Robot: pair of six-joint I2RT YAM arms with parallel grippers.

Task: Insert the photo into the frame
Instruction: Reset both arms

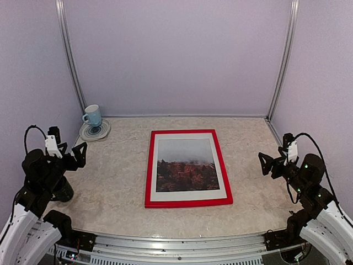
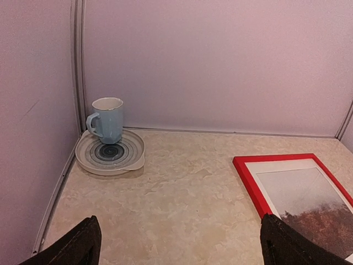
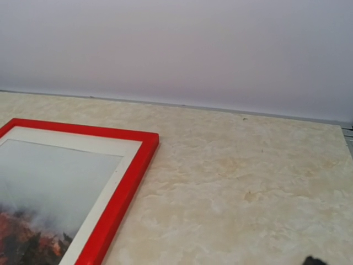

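Note:
The frame (image 1: 149,171), red and thin-barred, lies flat and face up in the middle of the table. Inside it sits the photo (image 1: 186,165), grey mist over red-brown land, bordered by a white mat (image 1: 187,194). My left gripper (image 1: 69,144) hovers open at the table's left side, well clear of the frame. My right gripper (image 1: 274,152) hovers open at the right side, also clear. In the left wrist view the frame's corner (image 2: 248,182) and the photo (image 2: 309,199) lie beyond my open left gripper (image 2: 179,245). The right wrist view shows the frame's far right corner (image 3: 124,193) and the photo (image 3: 49,182).
A blue mug (image 1: 92,116) stands on a striped plate (image 1: 102,132) in the back left corner; mug (image 2: 107,120) and plate (image 2: 129,157) also show in the left wrist view. Walls close the table at back and sides.

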